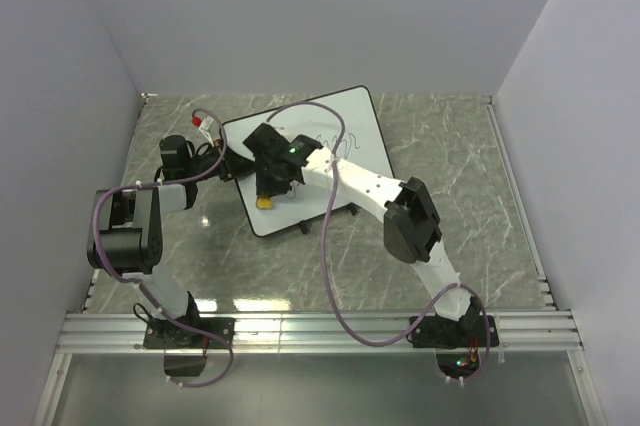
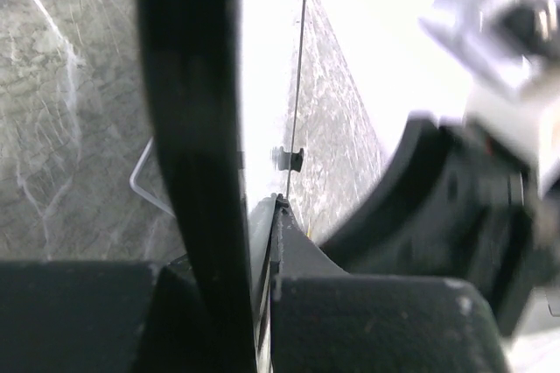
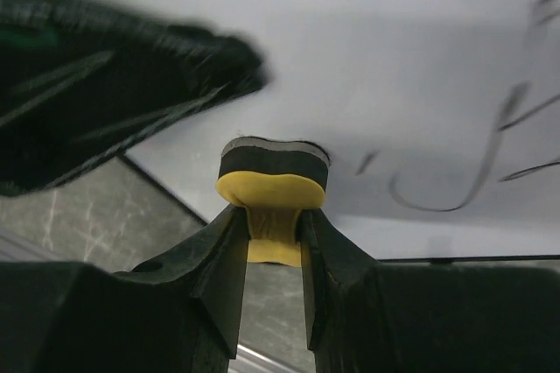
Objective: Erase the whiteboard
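Whiteboard: held up skewed above the grey marble surface, left of centre, thin black frame all round
Scribbles: thin dark lines on the white face, off to one side of the pad and not touching it
Eraser: small and yellow with a dark pad, the pad pressed against the white face near the board's edge
Right claw: pinched shut on the yellow body, both fingers touching it
Left claw: at the board's left edge, fingers drawn close with the black frame gripped between them
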